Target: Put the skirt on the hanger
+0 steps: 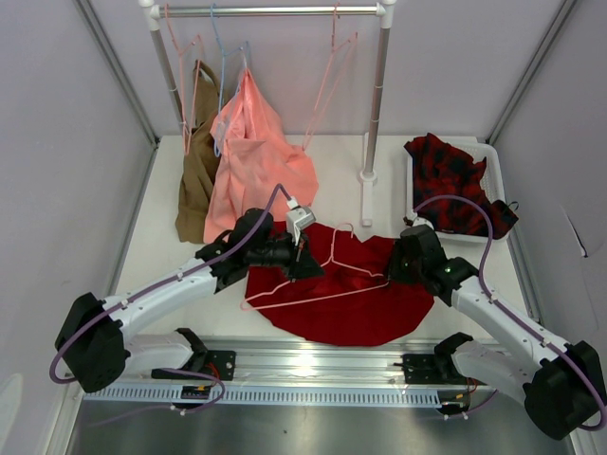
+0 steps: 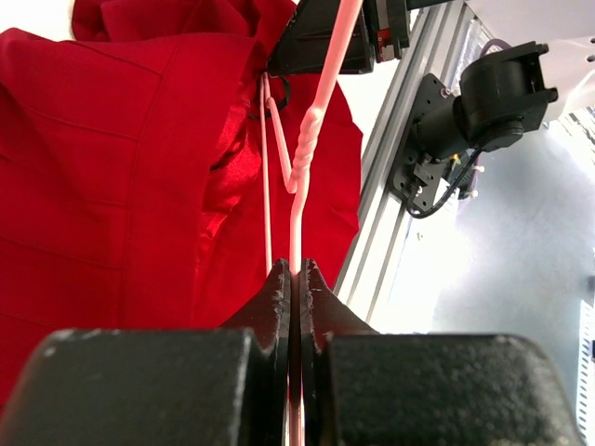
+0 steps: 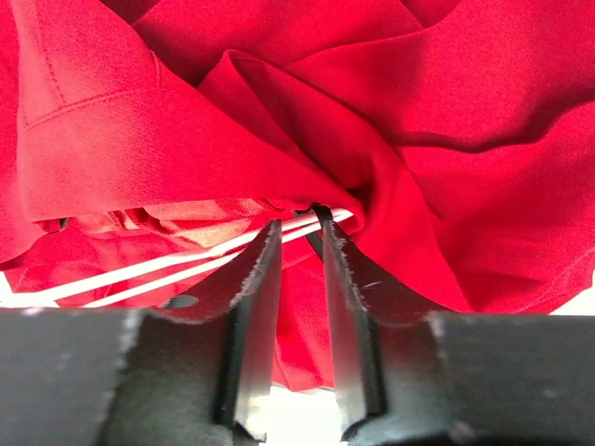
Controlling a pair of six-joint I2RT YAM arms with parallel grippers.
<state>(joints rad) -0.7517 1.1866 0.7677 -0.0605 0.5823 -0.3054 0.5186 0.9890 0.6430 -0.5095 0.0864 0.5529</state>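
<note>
The deep-red skirt [image 1: 356, 299] lies spread on the table between the two arms. The pale-pink wire hanger [image 1: 313, 296] is held up over it, its hook toward the skirt's far edge. My left gripper [image 1: 302, 258] is shut on the hanger's wire near its twisted neck; in the left wrist view the wire [image 2: 299, 177] runs straight out from between the closed fingertips [image 2: 294, 268] over red cloth [image 2: 121, 167]. My right gripper [image 1: 396, 261] is at the skirt's right edge. Its jaws [image 3: 299, 223] stand a little apart, tips against a bunched fold of skirt [image 3: 446, 139], beside the hanger's wires [image 3: 139, 274].
A clothes rail [image 1: 275, 11] stands at the back with a salmon-pink garment [image 1: 256, 161], a brown garment [image 1: 197, 180] and a light blue hanger [image 1: 220, 66]. Its right post [image 1: 372, 114] stands just behind the skirt. A white bin [image 1: 498, 166] at right holds a red-and-black checked garment [image 1: 455, 180].
</note>
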